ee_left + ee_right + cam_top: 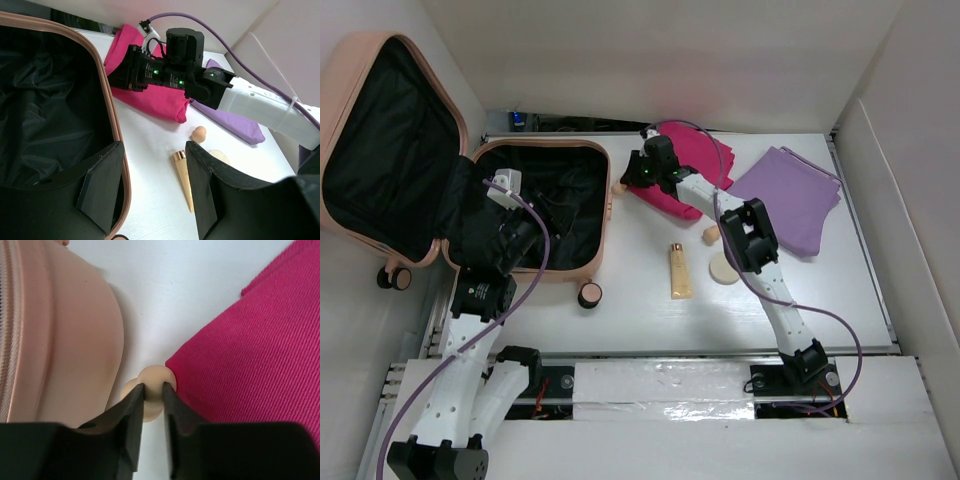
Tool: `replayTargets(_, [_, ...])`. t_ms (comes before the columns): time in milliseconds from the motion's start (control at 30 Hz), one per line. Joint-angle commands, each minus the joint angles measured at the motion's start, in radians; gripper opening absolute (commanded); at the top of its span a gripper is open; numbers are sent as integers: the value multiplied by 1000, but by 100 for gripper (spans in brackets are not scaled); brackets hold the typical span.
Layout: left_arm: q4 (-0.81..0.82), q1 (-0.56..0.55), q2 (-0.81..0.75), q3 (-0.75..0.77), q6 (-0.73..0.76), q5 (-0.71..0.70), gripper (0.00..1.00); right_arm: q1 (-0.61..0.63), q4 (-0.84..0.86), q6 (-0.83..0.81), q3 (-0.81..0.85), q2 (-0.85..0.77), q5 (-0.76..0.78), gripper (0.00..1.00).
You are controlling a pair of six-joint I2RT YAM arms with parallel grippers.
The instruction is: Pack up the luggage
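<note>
The luggage (338, 75) lies open at the left of the counter (650, 310): its base sits flat with the black lining facing up, and its lid is tipped up and back to the left against the wall. Nothing shows in the base but the lining and the left gripper (152, 195), which hangs inside with its fingers half open and holds nothing. Packing therefore looks barely begun. Outside the luggage lie a pink cloth (695, 160), a purple cloth (790, 195), a tube (680, 272), a second sponge (711, 235) and a round puff (724, 268). The step in hand appears to be the first pick. The right gripper (153, 390) is down in the narrow gap between the luggage's right wall and the pink cloth's edge. Its fingers are pinched on a small beige sponge (150, 376) that rests on the counter and touches the cloth. If that grip holds, the sponge needs lifting over the rim and dropping into the base, and then every other item has to follow before the lid can come down. As for heading, the wheels (392, 278) sit at the lid's near end. I therefore judge that the long axis runs from the robot's side toward the far wall, wheel end nearest the arms, with the hinge along the base's left side.
</note>
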Motion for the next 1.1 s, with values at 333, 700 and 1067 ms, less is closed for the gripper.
replayTargets(333, [40, -4, -22, 13, 11, 7, 49, -5, 368, 50, -390, -292, -16, 0])
replayTargets(700, [31, -4, -30, 16, 7, -16, 48, -23, 507, 2, -724, -645, -13, 0])
replayTargets(1067, [8, 23, -49, 28, 3, -73, 46, 178, 422, 18, -445, -490, -217, 33])
